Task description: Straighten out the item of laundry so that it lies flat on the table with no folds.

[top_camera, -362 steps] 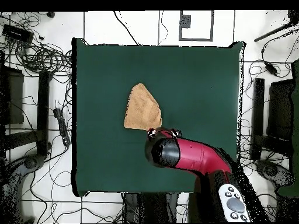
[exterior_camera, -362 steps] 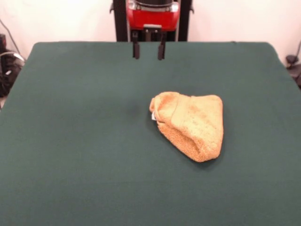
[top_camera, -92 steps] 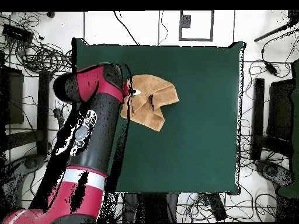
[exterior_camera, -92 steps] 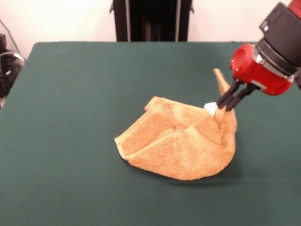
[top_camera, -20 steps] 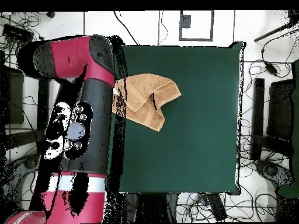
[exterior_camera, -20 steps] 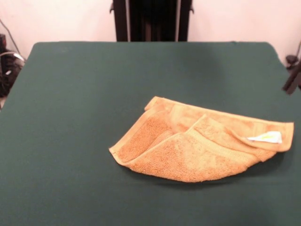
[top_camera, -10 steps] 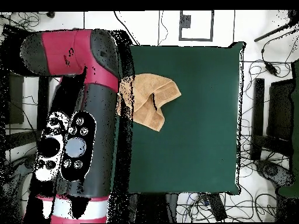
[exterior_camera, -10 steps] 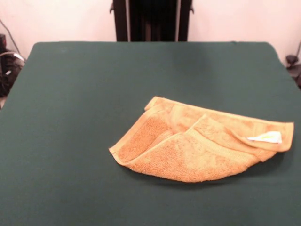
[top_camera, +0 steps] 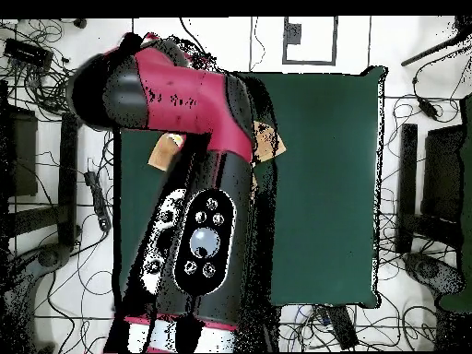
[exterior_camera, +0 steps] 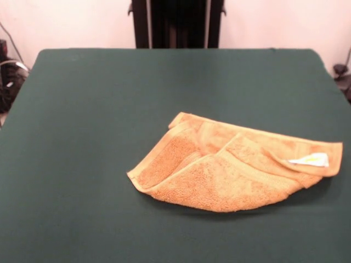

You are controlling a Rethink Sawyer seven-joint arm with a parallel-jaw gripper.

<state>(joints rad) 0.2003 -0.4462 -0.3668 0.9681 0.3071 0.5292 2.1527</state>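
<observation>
The orange-yellow towel (exterior_camera: 230, 172) lies on the right half of the green table (exterior_camera: 82, 120), partly spread, with layers still folded over each other. Its right corner is turned over and shows the white label (exterior_camera: 310, 160). A woven band runs along its far edge. In the overhead view the red and black arm (top_camera: 184, 138) covers most of the towel; only small orange patches (top_camera: 167, 150) show beside it. The gripper shows in neither view.
The black pedestal (exterior_camera: 178, 22) stands at the table's far edge. In the overhead view, cables and dark equipment (top_camera: 55, 92) lie on the floor around the table (top_camera: 323, 184).
In the overhead view the arm has swung over the table and now hides most of the towel. In the front view the towel has not moved.
</observation>
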